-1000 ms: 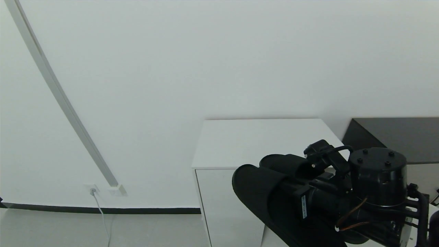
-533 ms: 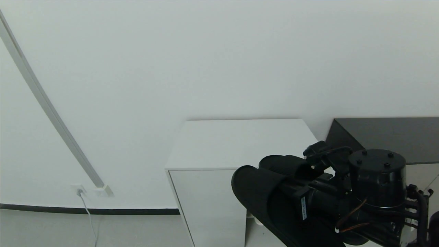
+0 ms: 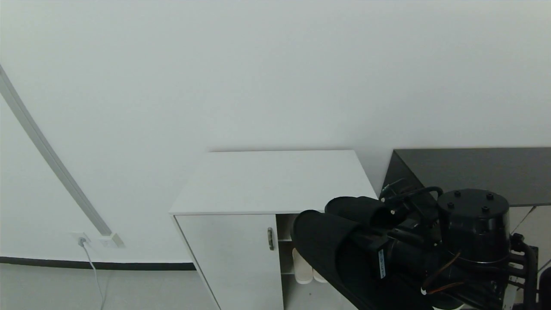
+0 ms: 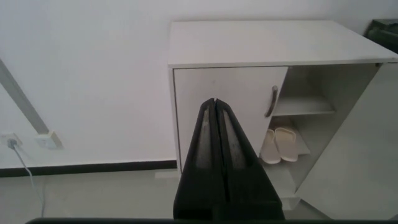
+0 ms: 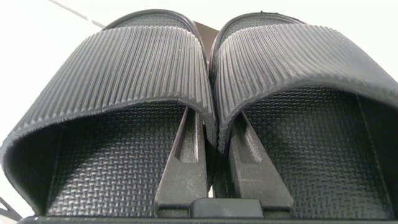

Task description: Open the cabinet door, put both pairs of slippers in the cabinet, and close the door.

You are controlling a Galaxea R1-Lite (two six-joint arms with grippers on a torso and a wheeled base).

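- White plaster wall point(image 3: 258, 64) takes up most of the head view, with a black skirting strip point(image 3: 107, 265) and grey floor point(image 3: 64, 288) along the lower left of the frame.
- A pale cable duct point(image 3: 51, 159) slants down the left side of the frame to a wall socket point(image 3: 80, 239) with a thin cord hanging from it.
- The low white two-door cabinet point(image 3: 267, 181) stands against the wall at lower centre. Its left door point(image 3: 232, 258), which carries a small metal handle point(image 3: 270, 239), is closed.
- The cabinet's right side is open. In the left wrist view the large white panel point(image 4: 354, 143) beside the opening appears to be the swung-out right door.
- A pair of cream slippers point(image 3: 303, 269) sits inside the open compartment on a lower shelf, side by side with the toes inward.
- A pair of black ribbed rubber slippers point(image 3: 340, 241) hangs in front of the cabinet at lower right of the frame, outside the opening.
- The right gripper point(image 5: 214, 146) has one finger inside each black slipper, its jaws grasping the two adjoining inner walls together.
- The left gripper point(image 4: 214, 109) faces the cabinet front, jaws clenched together with nothing between them.
- A dark bench top point(image 3: 473, 172) lies at the right edge, just beside the cabinet.
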